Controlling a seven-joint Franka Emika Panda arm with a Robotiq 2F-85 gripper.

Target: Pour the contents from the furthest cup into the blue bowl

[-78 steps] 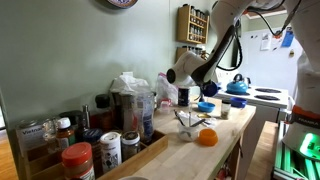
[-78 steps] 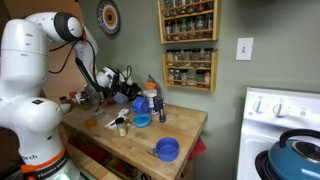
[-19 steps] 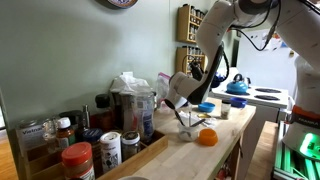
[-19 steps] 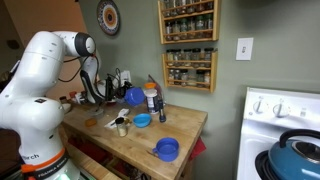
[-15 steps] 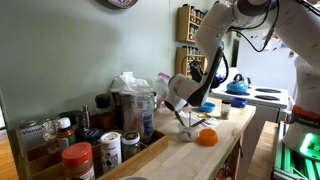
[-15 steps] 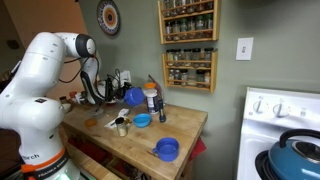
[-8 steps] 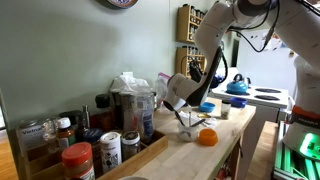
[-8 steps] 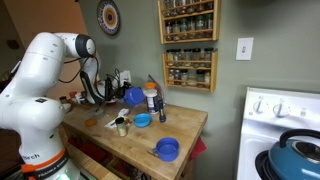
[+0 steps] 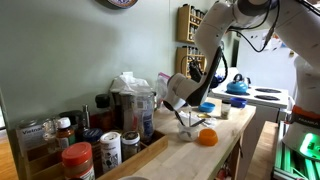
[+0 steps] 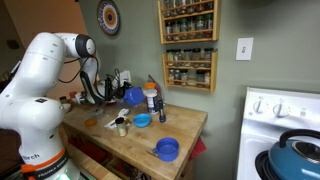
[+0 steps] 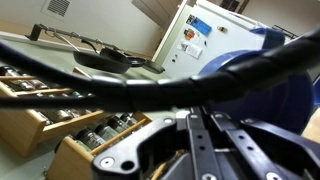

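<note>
In an exterior view my gripper (image 10: 127, 97) is shut on a blue cup (image 10: 134, 96) and holds it tipped on its side above the counter. The small blue bowl (image 10: 142, 121) sits on the wooden counter just below and slightly right of the cup; it also shows in an exterior view (image 9: 205, 107). In the wrist view the fingers (image 11: 197, 150) stand close together and the blue cup (image 11: 292, 95) fills the right side. Whether anything is falling from the cup cannot be seen.
A larger blue bowl (image 10: 167, 149) sits near the counter's front corner. A small blue cup (image 10: 162, 116), a white bottle (image 10: 150, 100), an orange (image 9: 206, 137) bowl and jars (image 9: 78, 158) crowd the counter. A blue kettle (image 9: 237, 86) stands on the stove. Spice racks (image 10: 188, 45) hang on the wall.
Since about five seconds ago the arm has tipped the blue cup further above the small bowl. Nothing has visibly moved in the last second.
</note>
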